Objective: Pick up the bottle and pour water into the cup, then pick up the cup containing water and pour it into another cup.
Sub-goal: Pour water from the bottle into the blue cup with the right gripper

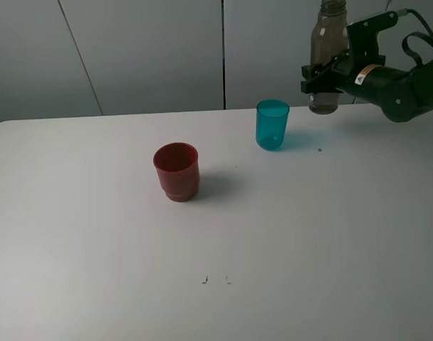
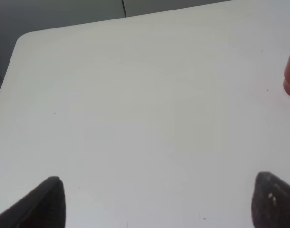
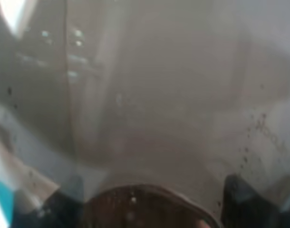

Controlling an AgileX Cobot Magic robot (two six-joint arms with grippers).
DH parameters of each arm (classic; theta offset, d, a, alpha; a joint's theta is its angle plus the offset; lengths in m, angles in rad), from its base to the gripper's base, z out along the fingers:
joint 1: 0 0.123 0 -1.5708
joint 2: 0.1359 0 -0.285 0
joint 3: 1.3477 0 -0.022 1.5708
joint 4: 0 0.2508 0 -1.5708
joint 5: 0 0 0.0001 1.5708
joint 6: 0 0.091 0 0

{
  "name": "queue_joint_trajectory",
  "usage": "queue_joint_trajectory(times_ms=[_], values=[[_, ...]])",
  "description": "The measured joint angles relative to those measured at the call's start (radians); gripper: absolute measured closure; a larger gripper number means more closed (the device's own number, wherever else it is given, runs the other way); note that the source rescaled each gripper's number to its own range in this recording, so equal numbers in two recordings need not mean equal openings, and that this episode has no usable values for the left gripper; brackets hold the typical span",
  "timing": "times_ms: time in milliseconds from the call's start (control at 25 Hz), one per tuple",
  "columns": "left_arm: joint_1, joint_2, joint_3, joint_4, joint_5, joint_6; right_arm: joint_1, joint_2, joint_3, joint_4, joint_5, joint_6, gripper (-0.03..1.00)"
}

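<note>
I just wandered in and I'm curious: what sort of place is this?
Probably a robot test lab: a plain white table, grey wall panels, and a black claw gripping a bottle near a teal cup.

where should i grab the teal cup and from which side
Probably best to take the teal cup around its mid wall, below the rim, coming in level from the left of the high view. It stands upright with smooth tapered sides and an open mouth, and the bottle is held close on its right.
</note>
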Motion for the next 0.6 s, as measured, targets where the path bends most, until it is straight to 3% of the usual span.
queue_joint_trajectory(times_ms=[240,600], values=[[0.0,0.0,0.0,0.0,0.0,0.0,0.01,0.025,-0.058,-0.019,0.002,-0.071,0.96],[0.0,0.0,0.0,0.002,0.0,0.0,0.012,0.043,-0.071,-0.032,0.007,-0.345,0.96]])
